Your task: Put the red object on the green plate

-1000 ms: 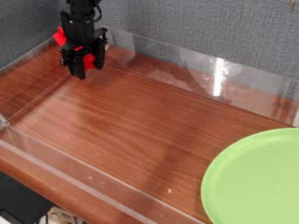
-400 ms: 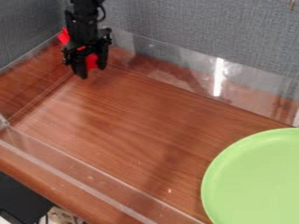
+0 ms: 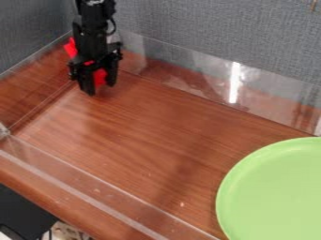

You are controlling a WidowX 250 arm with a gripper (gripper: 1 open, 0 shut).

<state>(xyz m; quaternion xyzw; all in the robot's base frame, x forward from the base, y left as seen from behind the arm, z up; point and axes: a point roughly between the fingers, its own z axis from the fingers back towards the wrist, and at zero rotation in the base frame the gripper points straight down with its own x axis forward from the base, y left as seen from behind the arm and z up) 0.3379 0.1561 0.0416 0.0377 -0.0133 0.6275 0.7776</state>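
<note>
Camera view, upper left of the frame: the gripper [image 3: 96, 86] has come slightly lower and nearer the wooden table [image 3: 138, 141] than a second ago, its claw grasping the red object [image 3: 83, 64], which shows as red between the black fingers. Judged from this, the block is held but transport has barely begun. The green plate [image 3: 269, 192], lower right and well apart, holds nothing.

Wooden table [image 3: 119, 141]; green plate [image 3: 279, 192] on it
</note>
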